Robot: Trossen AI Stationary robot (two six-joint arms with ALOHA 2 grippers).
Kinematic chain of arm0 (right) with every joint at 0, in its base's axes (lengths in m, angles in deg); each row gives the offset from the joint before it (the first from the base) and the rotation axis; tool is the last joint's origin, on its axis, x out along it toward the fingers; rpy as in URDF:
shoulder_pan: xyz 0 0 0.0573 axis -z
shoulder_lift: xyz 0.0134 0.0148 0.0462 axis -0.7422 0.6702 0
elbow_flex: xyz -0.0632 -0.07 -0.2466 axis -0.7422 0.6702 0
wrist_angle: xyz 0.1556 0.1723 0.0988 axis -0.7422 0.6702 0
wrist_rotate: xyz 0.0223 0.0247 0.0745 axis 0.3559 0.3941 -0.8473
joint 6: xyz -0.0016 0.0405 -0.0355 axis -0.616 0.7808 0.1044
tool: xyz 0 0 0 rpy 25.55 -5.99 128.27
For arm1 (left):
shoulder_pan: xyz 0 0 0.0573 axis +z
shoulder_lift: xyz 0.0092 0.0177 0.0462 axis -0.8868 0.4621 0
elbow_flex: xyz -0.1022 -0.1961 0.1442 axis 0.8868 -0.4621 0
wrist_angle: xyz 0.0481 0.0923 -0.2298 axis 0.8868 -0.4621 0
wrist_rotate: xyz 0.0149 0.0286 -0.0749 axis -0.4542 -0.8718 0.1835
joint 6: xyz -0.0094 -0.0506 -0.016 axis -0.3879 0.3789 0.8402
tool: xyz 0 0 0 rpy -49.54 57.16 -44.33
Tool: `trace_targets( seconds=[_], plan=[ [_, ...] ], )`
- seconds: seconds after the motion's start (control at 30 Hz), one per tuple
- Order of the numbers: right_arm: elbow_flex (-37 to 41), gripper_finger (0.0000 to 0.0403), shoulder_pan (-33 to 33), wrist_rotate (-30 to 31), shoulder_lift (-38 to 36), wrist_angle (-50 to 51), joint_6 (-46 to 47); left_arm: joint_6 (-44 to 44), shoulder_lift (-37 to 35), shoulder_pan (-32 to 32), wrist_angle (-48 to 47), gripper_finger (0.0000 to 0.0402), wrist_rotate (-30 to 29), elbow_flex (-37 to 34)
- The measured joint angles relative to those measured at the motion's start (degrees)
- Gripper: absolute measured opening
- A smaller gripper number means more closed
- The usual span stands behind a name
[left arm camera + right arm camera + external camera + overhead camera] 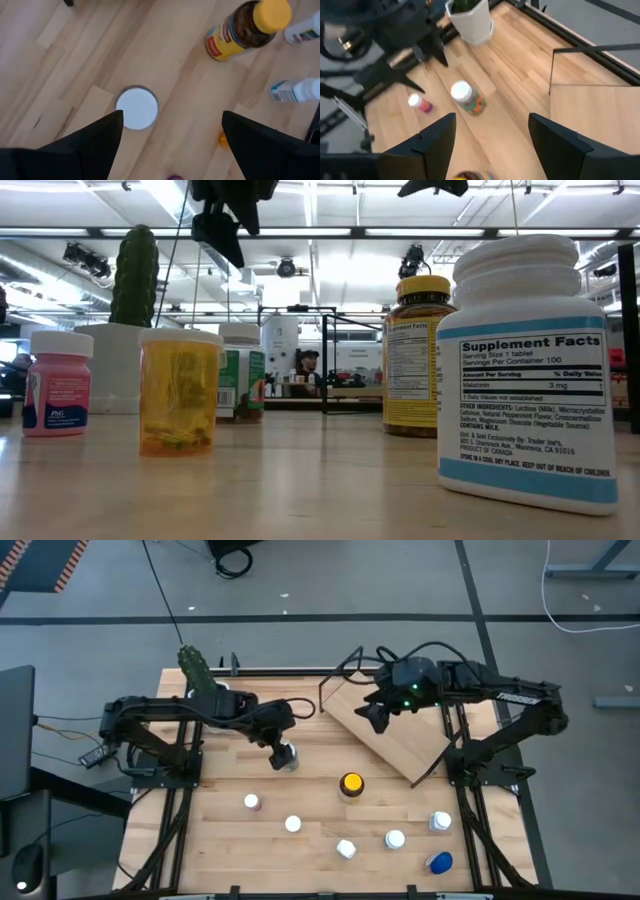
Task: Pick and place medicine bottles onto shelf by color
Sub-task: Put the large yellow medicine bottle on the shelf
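My left gripper point(283, 748) hangs open over a white-capped medicine bottle point(288, 758) with a green and orange label; in the left wrist view its cap point(137, 108) lies by one finger, apart from both. My right gripper point(374, 716) is open and holds nothing above the near-left part of the shelf point(400, 735), a tilted light-wood board on a black frame. A yellow-capped amber bottle point(351, 783) stands mid-table. A pink bottle point(252, 802), three white ones point(293, 824) point(346, 849) point(395, 838), a white-capped orange vial and a blue-capped one point(439, 862) stand nearer the front.
A white pot with a green cactus point(197, 668) stands at the back left corner. In the low view a large white supplement bottle point(525, 370) fills the right foreground, with an orange vial point(180, 392) and the pink bottle point(58, 385) to its left.
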Motion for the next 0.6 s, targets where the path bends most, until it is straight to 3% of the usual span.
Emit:
trace_targets(
  seconds=[0.2, 0.43, 0.6],
  plan=[
    [2.1, 0.0257, -0.1, -3.2, 0.7, 7.0, -0.7, 2.7, 1.3, 0.0, -1.1, 0.0346, -0.9, -0.1],
    [5.7, 0.0257, -2.5, -5.0, 2.7, 5.8, -6.8, 7.9, -1.2, 0.0, -2.1, 0.0346, 0.3, 0.2],
    [8.7, 0.0257, -4.7, -7.5, 6.6, 5.8, -5.1, 11.9, -3.7, -0.4, -2.5, 0.0346, 0.3, 3.8]
  ],
)
